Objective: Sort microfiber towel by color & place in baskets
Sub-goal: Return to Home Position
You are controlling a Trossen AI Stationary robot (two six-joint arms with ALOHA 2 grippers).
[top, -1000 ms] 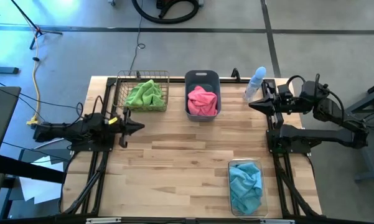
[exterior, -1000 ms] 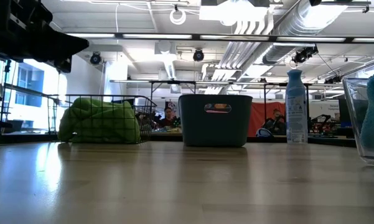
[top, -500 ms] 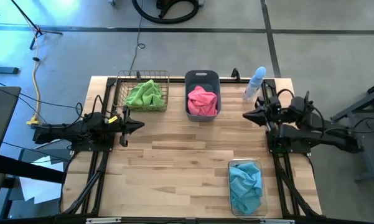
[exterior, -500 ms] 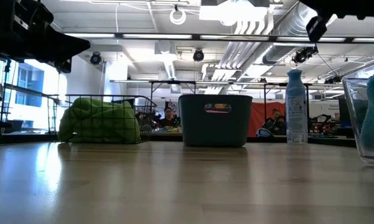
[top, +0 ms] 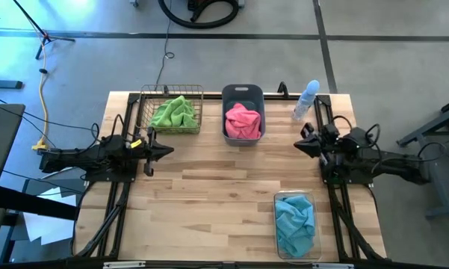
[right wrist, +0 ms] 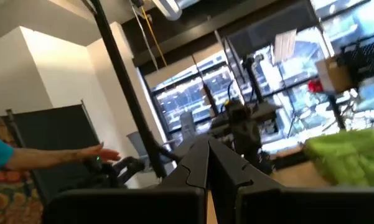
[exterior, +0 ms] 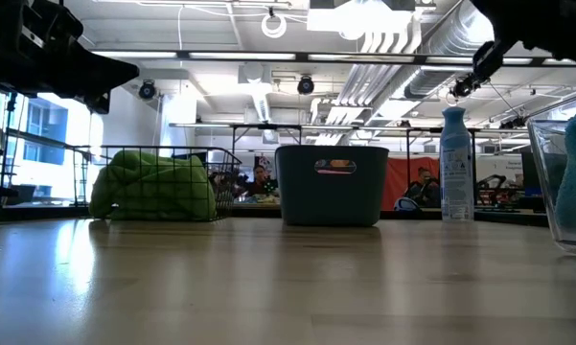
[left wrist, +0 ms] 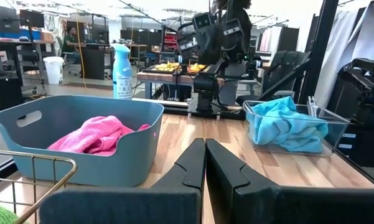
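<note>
end effectors left [top: 169, 151], right [top: 297, 144]: closed, empty

The left gripper [left wrist: 205, 144] is sitting closed. Just ahead to one side, a pink towel [left wrist: 96, 135] is lying in the grey-blue tub [left wrist: 81, 163]; farther off opposite, a blue towel [left wrist: 285, 127] is filling the clear bin [left wrist: 337, 126].

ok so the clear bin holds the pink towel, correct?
No: the clear bin holds a light blue towel, as the high view shows. The pink towel lies in the grey-blue tub.
</note>
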